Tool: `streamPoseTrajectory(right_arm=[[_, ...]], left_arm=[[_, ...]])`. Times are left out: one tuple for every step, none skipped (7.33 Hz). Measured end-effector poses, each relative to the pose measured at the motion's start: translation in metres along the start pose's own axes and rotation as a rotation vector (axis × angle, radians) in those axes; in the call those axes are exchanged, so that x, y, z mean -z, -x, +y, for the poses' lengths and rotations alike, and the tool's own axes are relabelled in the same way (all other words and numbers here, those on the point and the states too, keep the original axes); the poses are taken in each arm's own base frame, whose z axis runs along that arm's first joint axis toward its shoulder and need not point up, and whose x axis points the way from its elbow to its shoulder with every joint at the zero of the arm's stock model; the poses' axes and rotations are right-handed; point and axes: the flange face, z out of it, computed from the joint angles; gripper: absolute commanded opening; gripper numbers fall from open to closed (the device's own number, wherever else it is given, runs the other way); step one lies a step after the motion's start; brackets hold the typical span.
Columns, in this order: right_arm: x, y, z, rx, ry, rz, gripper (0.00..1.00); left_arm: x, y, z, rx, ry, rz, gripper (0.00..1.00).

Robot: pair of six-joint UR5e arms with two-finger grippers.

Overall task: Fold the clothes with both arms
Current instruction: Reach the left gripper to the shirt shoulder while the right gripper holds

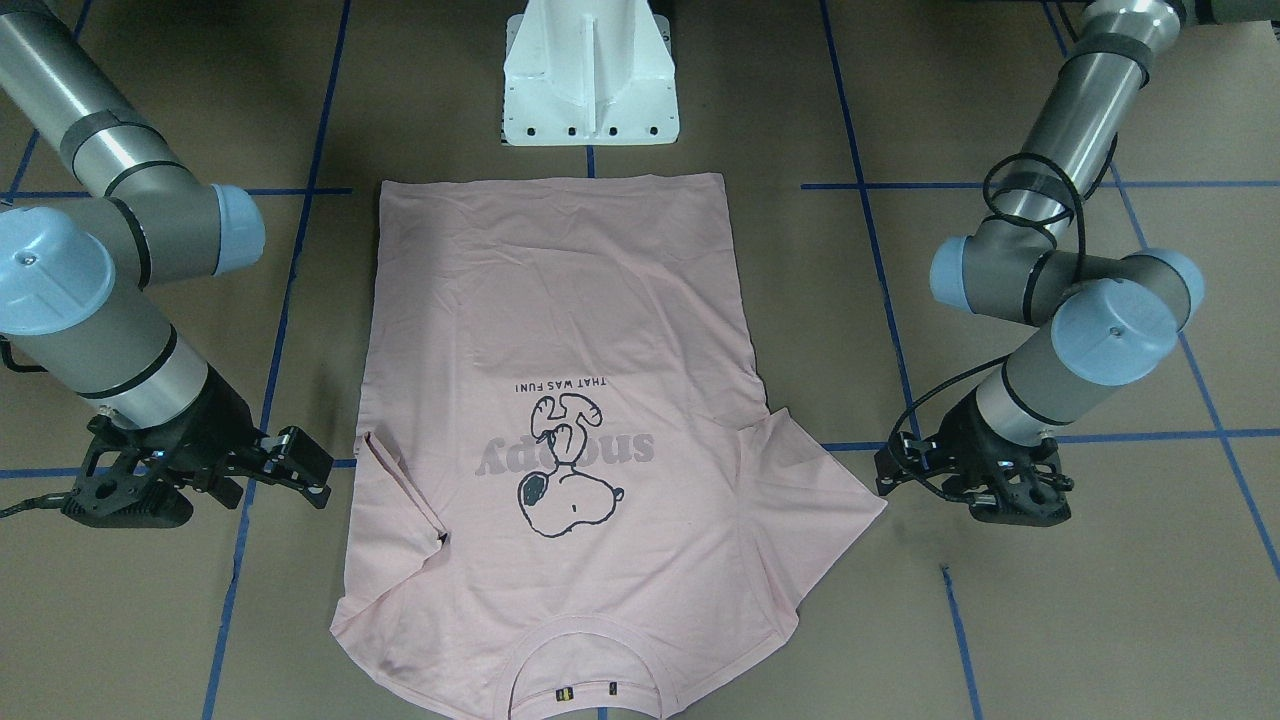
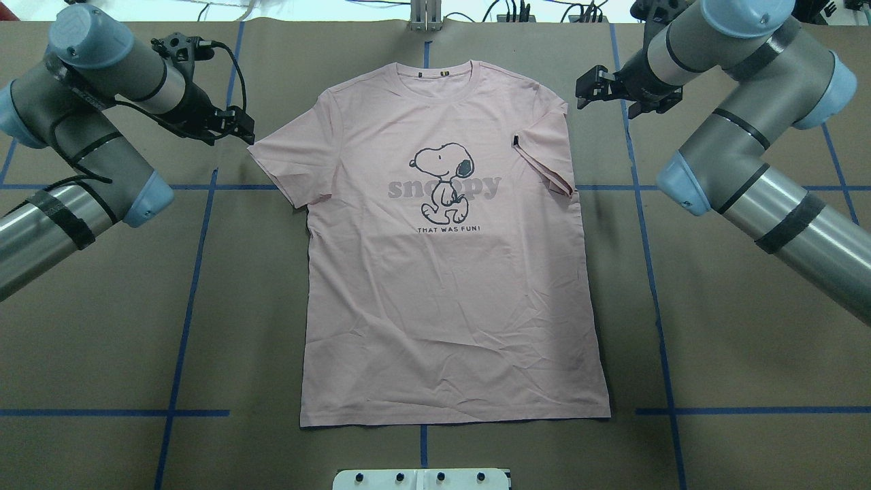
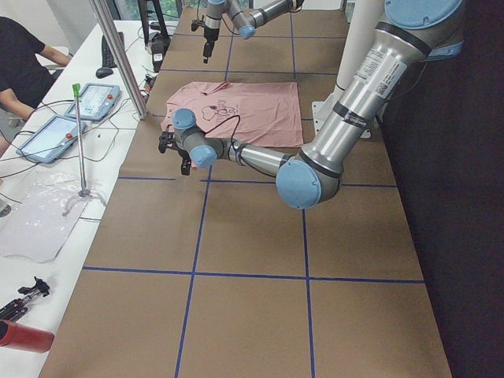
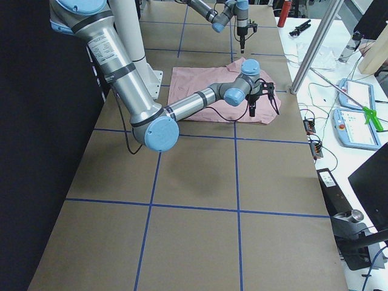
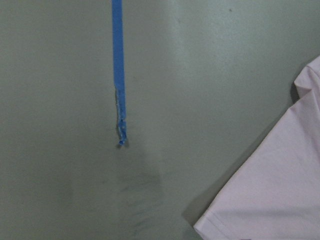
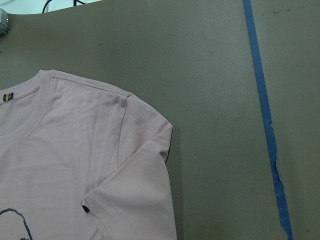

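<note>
The pale pink T-shirt (image 2: pixel 449 292) lies flat, print side up, on the brown table, with its collar (image 2: pixel 442 68) on the far side from the robot. The sleeve on my right side, the one with the small black tag (image 2: pixel 515 141), is creased in over the body. My left gripper (image 2: pixel 239 126) hovers open just outside the other sleeve's tip (image 5: pixel 280 190) and holds nothing. My right gripper (image 2: pixel 590 87) is open beside the right shoulder (image 6: pixel 145 120), clear of the cloth. In the front-facing view the left gripper (image 1: pixel 888 472) and right gripper (image 1: pixel 312 470) flank the shirt (image 1: pixel 560 300).
The white pedestal base (image 1: pixel 590 80) stands at the shirt's hem end. Blue tape lines (image 2: pixel 184 299) grid the brown table cover. A person (image 3: pixel 24 63) sits at a side table with tablets, past a metal pole (image 3: pixel 118 55).
</note>
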Motion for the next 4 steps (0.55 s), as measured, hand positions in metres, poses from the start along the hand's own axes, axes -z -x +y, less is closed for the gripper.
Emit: streamPoseTrajectory(right_arm=[[-0.001, -0.002, 0.001, 0.0, -0.001, 0.003, 1.0], [-0.002, -0.003, 0.001, 0.0, -0.002, 0.006, 1.0], [-0.002, -0.003, 0.001, 0.0, -0.002, 0.007, 1.0], [-0.002, -0.003, 0.002, 0.001, -0.002, 0.006, 1.0]], left_arm=[[-0.007, -0.005, 0.001, -0.008, 0.0, 0.003, 0.65], [-0.015, -0.005, 0.002, -0.016, -0.006, 0.002, 0.59], [-0.023, -0.005, 0.004, -0.024, -0.018, -0.007, 0.45], [-0.027, -0.006, 0.005, -0.029, -0.027, -0.013, 0.11]])
